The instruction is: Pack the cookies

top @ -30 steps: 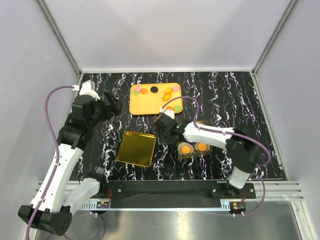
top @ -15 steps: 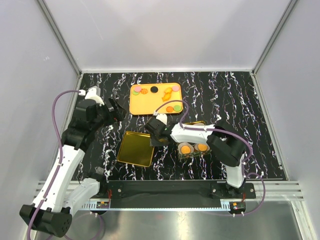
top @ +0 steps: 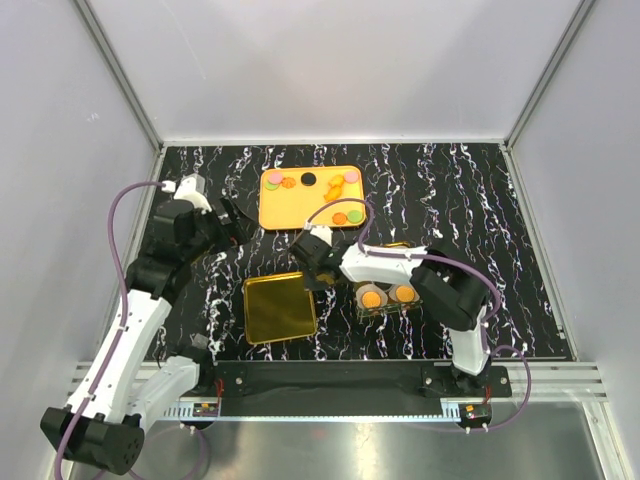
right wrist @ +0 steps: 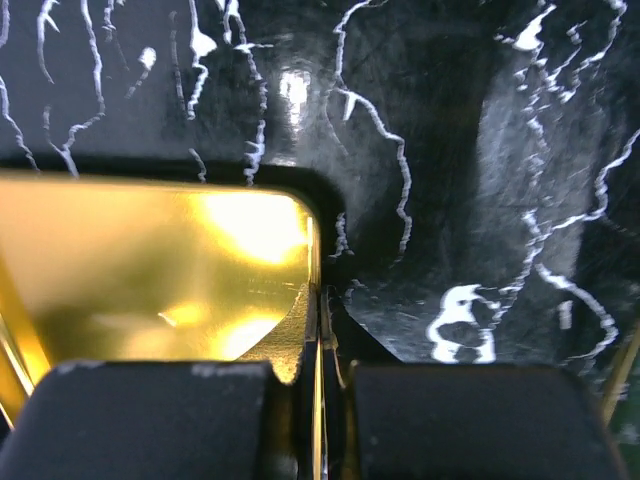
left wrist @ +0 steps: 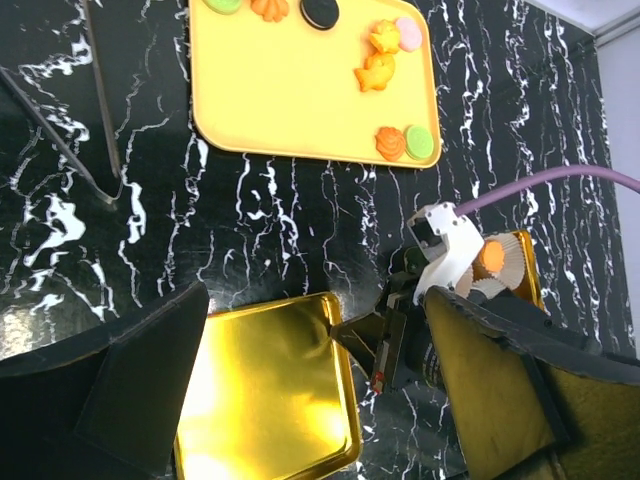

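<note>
Where half-open before, right gripper (right wrist: 320, 378) now pinches gold tray (top: 280, 308) rim, tray rotated; left gripper (left wrist: 315, 330) gaping.

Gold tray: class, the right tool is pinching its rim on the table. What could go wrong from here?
1. The right tool clamps only the thin rim of the tray, near a corner, so the tray may slip or swing if lifted.
2. The packed cookies lie near the tray, so a sideways pull might knock them.
</note>
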Robot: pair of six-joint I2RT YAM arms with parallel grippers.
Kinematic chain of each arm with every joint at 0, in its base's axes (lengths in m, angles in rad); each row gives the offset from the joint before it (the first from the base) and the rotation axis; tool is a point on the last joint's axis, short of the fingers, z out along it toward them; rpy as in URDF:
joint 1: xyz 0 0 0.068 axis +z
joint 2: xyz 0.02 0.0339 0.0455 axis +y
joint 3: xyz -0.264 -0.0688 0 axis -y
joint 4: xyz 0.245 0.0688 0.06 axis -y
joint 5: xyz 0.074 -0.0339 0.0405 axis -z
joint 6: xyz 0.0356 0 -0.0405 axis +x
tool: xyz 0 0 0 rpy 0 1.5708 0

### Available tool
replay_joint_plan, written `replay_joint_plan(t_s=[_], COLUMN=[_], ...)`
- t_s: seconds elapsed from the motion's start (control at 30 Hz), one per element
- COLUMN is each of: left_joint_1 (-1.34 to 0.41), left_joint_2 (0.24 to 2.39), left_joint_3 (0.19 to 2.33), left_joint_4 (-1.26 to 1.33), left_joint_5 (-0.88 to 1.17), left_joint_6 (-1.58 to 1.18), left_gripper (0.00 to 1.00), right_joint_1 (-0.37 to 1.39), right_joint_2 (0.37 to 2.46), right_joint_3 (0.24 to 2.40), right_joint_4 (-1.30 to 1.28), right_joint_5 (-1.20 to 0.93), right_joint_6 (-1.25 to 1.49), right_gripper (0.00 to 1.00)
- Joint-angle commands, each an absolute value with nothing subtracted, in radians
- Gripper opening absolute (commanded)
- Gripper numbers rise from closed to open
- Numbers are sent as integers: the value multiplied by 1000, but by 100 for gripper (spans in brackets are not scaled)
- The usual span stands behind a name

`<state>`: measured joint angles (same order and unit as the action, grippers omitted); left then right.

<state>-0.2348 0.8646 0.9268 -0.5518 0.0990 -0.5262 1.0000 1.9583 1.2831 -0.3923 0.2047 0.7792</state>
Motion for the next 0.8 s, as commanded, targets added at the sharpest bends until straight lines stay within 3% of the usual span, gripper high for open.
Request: replay_joint_plan(t_s=[0.0,0.77], left_joint_1=[-238,-250], left_joint_2=[859,916], left_joint_3=[890,750], left_joint_4=[-474,-399], left_joint_5=[158,387], left_joint_6=[-552,-614], left_gripper=[97,96], right_joint_1=[942,726], right_joint_2=[1885,1625], right_joint_3=[1304,1335], right_joint_4=[-405,-445], right_joint_5=[166,3], right_joint_6=[698,600], right_gripper=[0,0])
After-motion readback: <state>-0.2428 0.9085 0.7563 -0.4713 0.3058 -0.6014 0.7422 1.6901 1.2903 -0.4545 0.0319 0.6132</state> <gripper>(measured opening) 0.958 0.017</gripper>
